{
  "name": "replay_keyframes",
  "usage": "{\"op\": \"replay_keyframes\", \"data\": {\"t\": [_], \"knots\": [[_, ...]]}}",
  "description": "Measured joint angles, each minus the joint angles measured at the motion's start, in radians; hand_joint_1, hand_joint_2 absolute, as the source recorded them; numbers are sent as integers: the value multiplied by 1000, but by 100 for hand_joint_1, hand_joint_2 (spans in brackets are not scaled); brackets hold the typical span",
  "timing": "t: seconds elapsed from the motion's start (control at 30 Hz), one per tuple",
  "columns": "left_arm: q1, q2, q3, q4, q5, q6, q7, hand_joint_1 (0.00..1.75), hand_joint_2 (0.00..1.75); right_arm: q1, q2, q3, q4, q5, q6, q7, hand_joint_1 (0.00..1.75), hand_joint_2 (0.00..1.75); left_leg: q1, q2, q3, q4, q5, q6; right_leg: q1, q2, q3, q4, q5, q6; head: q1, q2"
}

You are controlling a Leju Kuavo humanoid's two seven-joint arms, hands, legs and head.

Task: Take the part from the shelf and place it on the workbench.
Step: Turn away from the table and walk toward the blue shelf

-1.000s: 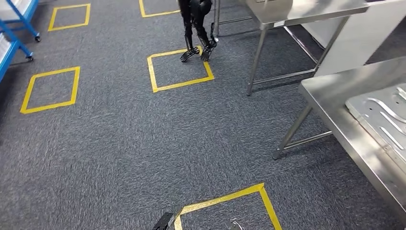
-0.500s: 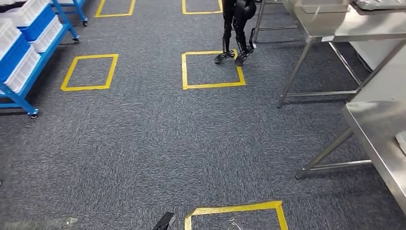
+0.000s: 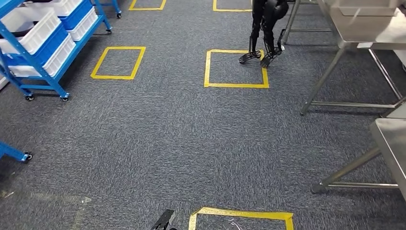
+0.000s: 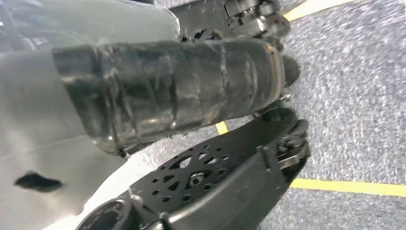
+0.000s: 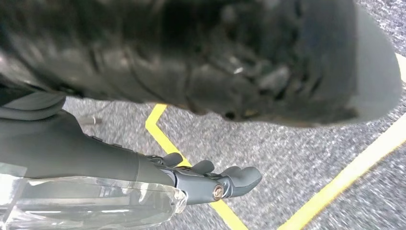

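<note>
Head view | blue shelf (image 3: 50, 72): four white bins (image 3: 36, 31); two steel workbenches (image 3: 388, 139)

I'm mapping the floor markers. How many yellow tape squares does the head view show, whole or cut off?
5. Two whole: one by the blue shelf, one mid-floor near the other robot's feet. Three cut off: two at the far edge, one nearest. More may lie outside the frame.

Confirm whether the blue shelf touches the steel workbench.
Apart. Head view shows the blue shelf and the steel workbench at opposite sides, grey carpet between them.
</note>
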Motion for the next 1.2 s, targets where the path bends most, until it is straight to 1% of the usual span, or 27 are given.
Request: {"op": "replay_keyframes", "data": {"t": [0.07,0.1,0.17,0.2,0.23,0.3,0.33,0.37,0.4,0.43,0.47,0.53,0.57,0.6,0.63,0.67,0.7,0.73,0.8,0.87,0.9,0.93,0.97,1.03,1.1,1.13,1.2], "knots": [[0,0,0,0,-1,0,0,0,0,0,1,0,0,-1,0,0,0,0,-14,37,38,-76,18,15,3,-19,7,-5,-3,4,1,0],[1,0,0,0,-1,0,0,0,0,-1,2,0,0,-1,0,0,0,0,-19,41,40,-84,15,18,5,-30,9,-9,-3,7,0,0],[5,1,0,0,-1,0,1,0,0,-2,4,0,-1,-1,0,0,0,0,-16,17,44,-100,23,23,5,-42,17,-16,-5,17,1,0],[6,1,0,0,-1,0,1,0,0,-3,5,0,-2,-1,0,0,0,0,-11,6,51,-111,28,25,4,-27,18,-11,-12,22,2,0],[6,1,0,0,-1,0,1,0,0,-4,5,0,-3,-1,0,0,0,0,-6,-5,60,-121,33,28,3,0,9,14,-27,27,4,0],[3,-1,0,0,-1,0,1,0,0,-4,5,0,-4,-3,0,-1,0,0,-1,-28,68,-129,37,33,0,60,-42,119,-77,33,8,0],[3,-2,0,0,-1,0,1,0,0,-3,4,1,-4,-5,0,-3,0,0,0,-41,68,-127,36,35,-1,74,-78,185,-101,34,10,0],[4,-2,-1,0,-1,0,2,0,0,0,3,1,-3,-7,0,-5,0,0,1,-56,68,-125,35,35,-1,78,-107,233,-110,37,11,0],[5,-2,-1,0,-2,-1,2,0,0,2,2,1,-3,-9,0,-8,0,0,1,-70,69,-123,33,36,-2,79,-124,252,-103,39,11,0],[6,-3,-1,0,-2,-1,2,0,0,2,1,1,-3,-10,0,-9,0,0,2,-86,69,-119,30,34,-3,80,-122,232,-75,41,11,0],[7,-3,-1,0,-2,-2,2,0,0,2,0,1,-3,-12,0,-10,0,0,3,-101,70,-113,26,31,-6,86,-102,177,-35,43,11,0],[6,-4,-1,0,-1,-2,2,0,0,0,-1,1,-3,-15,1,-11,0,0,6,-127,66,-95,13,21,-14,126,-51,56,19,46,12,0],[5,-4,-1,0,-1,-2,2,0,0,0,-1,2,-3,-17,3,-12,0,0,7,-139,61,-88,9,14,-16,147,-35,22,26,45,12,0],[6,-4,-1,0,-1,-2,2,0,0,0,-1,2,-3,-18,4,-12,0,0,8,-149,54,-83,6,8,-17,161,-29,11,21,42,13,0],[7,-4,-1,0,-1,-2,2,0,0,1,-1,2,-3,-20,6,-12,0,0,9,-160,48,-81,6,2,-15,163,-27,9,17,37,15,0],[9,-4,-1,0,-1,-2,2,0,0,0,-1,2,-3,-20,7,-12,0,0,11,-168,45,-83,6,-3,-15,151,-26,9,17,30,14,0],[10,-4,-1,0,-1,-2,2,0,0,0,-2,2,-3,-21,7,-12,0,0,10,-159,41,-78,3,-8,-15,140,-23,6,17,24,14,0],[10,-3,-1,0,-1,-2,2,0,0,-1,-2,2,-3,-21,7,-13,0,0,10,-136,33,-59,-7,-14,-17,127,-19,2,16,18,10,0],[5,-3,-1,0,-1,-2,2,0,0,-1,-3,3,-3,-21,7,-13,0,0,9,-74,-7,31,-53,-25,-16,98,-10,-2,12,8,1,0],[0,-3,-1,0,-2,-2,1,0,0,2,-3,3,-3,-21,7,-13,0,0,12,-48,-71,151,-99,-31,-12,66,-5,-2,5,3,-2,0],[-2,-3,-1,0,-2,-2,1,0,0,3,-4,3,-3,-21,7,-13,0,0,13,-44,-89,181,-101,-32,-10,50,-1,-2,2,3,-3,0],[-2,-3,-1,0,-2,-2,1,0,0,3,-4,4,-3,-21,7,-13,0,0,13,-41,-89,175,-84,-31,-9,36,3,-2,-2,2,-3,0],[-2,-3,-1,0,-2,-2,2,0,0,2,-4,4,-3,-21,7,-13,0,0,12,-37,-68,130,-48,-26,-7,25,10,-3,-7,2,-3,0],[1,-3,-1,0,-2,-2,2,0,0,0,-4,6,-3,-21,7,-13,0,0,3,-2,-6,-3,16,-10,-3,4,24,-5,-16,4,-2,0],[2,-3,-1,0,-2,-2,3,0,0,-1,-4,8,-3,-21,8,-13,0,0,-11,34,30,-75,31,5,1,-13,32,-11,-20,10,-2,0],[3,-3,-1,0,-2,-2,3,0,0,-1,-4,8,-3,-21,9,-13,0,0,-16,37,33,-82,28,9,2,-24,35,-15,-20,14,-2,0],[7,-2,-1,0,-2,-2,3,0,0,-3,-3,9,-4,-22,11,-12,0,0,-12,14,38,-97,34,15,3,-40,41,-22,-23,23,-1,0]]}}
